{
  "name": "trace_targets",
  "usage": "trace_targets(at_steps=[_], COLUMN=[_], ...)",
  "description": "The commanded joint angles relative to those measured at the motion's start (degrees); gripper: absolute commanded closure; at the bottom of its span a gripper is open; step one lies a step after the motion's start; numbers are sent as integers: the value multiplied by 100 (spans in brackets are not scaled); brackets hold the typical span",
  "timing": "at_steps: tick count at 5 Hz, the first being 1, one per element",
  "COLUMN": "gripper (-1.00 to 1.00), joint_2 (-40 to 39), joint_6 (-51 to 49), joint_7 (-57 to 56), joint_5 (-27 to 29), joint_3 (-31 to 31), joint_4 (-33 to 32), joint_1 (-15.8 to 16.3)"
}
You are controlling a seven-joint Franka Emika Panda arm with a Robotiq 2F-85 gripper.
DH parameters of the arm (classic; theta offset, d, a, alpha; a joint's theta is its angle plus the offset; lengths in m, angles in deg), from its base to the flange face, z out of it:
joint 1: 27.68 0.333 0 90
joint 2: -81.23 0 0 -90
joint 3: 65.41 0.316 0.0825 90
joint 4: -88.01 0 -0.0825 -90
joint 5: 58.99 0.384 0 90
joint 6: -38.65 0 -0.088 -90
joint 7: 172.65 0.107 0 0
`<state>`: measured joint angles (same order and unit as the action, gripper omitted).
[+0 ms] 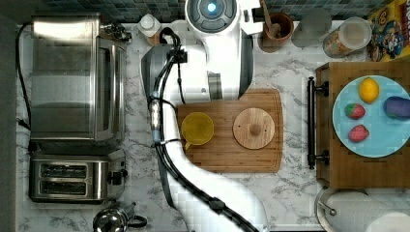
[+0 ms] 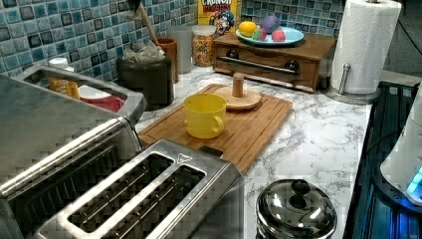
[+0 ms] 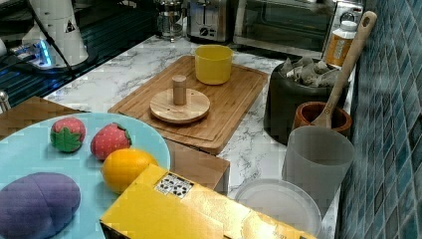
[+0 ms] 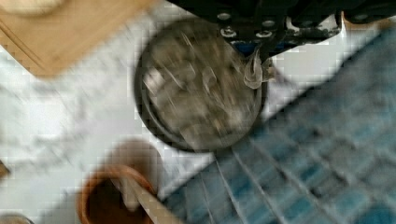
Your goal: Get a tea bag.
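**Arm Positioned Over the Tea Bag Canister**

The tea bags (image 3: 304, 71) sit heaped in a dark round canister (image 3: 288, 107) at the far edge of the worktop (image 2: 318, 139), against the blue tiled wall. The canister stands open, with no lid on it, so the bags can be reached from directly above. In the left view it stands just beyond the cutting board (image 2: 249, 129); in the right view it stands just right of the board.

The wrist view looks straight down into the canister. The gripper (image 4: 254, 70) hangs above its rim, and a pale, translucent shape dangles between the jaws. It may be a tea bag; the jaws are closed on it. The arm (image 1: 212, 58) reaches across the board toward the wall, consistent with a pick from this canister.

A yellow mug (image 2: 204, 115) stands upright on the board, probably the destination for a bag. Beside it lies a round wooden lid (image 2: 238, 97), knob up.

Readable writing: the cereal box (image 2: 216, 12) at the far wall shows "CRUNCH". A label on the box (image 3: 174, 185) in the right view is not legible.
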<state>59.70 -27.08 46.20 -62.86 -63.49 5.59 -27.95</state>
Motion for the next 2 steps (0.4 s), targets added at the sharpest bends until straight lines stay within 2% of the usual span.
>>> trace_targets(at_steps=[1,2], gripper=[100,100], joint_2=[550,1107], joint_6=[-932,-801], joint_7=[-599,-851], joint_5=[-48,237], joint_3=[130,203], joint_4=[-937,-1587], joint_1=[-116,-209])
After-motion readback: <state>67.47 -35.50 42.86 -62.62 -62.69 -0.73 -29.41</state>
